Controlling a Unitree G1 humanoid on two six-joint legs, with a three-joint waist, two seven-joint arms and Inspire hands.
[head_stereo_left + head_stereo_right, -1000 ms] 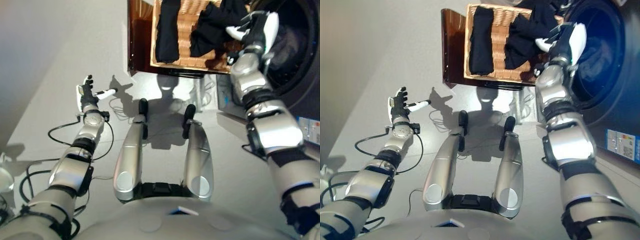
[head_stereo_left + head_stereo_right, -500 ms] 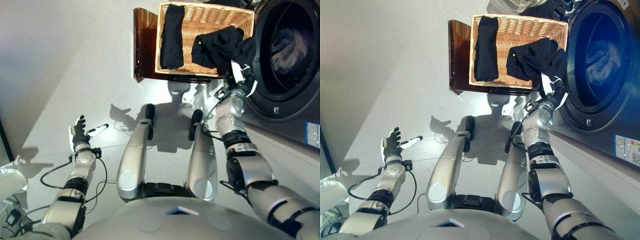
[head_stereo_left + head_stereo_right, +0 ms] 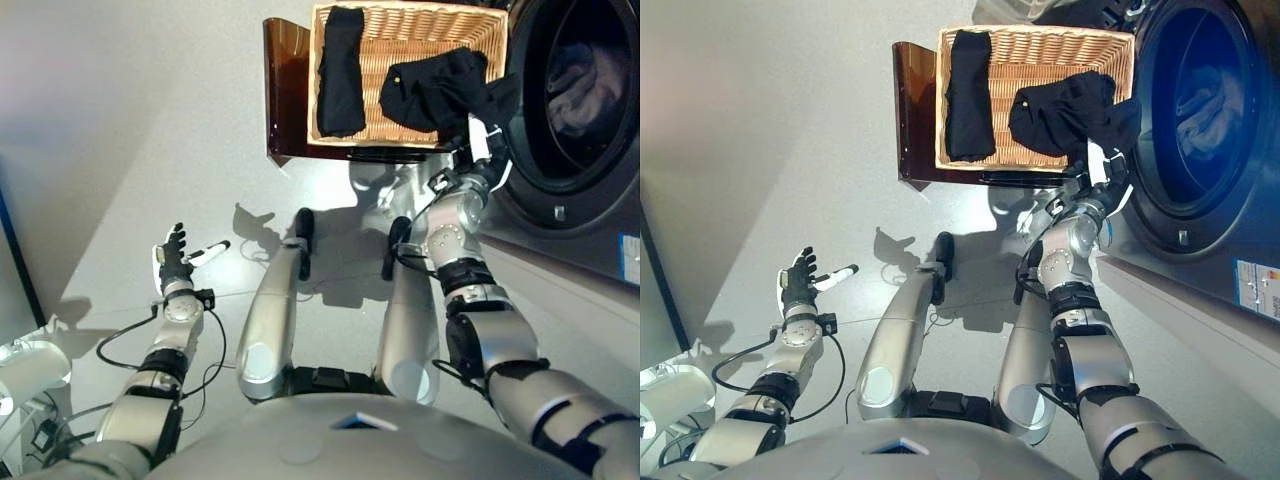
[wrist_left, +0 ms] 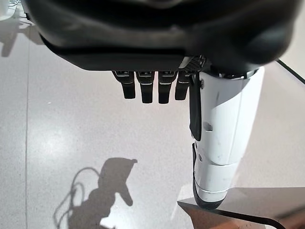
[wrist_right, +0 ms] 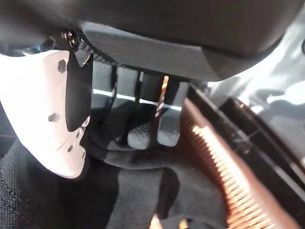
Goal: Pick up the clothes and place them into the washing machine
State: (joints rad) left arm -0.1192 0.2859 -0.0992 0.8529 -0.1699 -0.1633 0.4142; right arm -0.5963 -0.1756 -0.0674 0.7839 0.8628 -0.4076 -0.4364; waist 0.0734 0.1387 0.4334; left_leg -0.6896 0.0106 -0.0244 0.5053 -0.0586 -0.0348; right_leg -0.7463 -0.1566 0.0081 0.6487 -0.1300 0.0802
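The clothes are black. One piece is long and flat. It lies along the left side of a woven basket. The other piece is a bunched-up heap. It sits at the right side of the basket, and part of it hangs over the right rim toward the washer. The basket is light brown and has the shape of a box. It sits on a dark brown stand on the grey floor.

The washer is just to the right of the basket. Its round door hole is open. Some cloth shows inside the drum, dark and hard to make out.

The right hand is at the near right corner of the basket, right where the bunched-up piece hangs over. In the right wrist view the fingers bend down onto the black cloth, and the white thumb is on the other side of a fold. The hand pinches this piece. The basket rim is just beside the fingers.

The long flat piece is well away from the right hand, across the basket.

The left hand is far from the basket, out to the left over the floor. Its fingers are straight and its white thumb sticks out. It is open and holds nothing.
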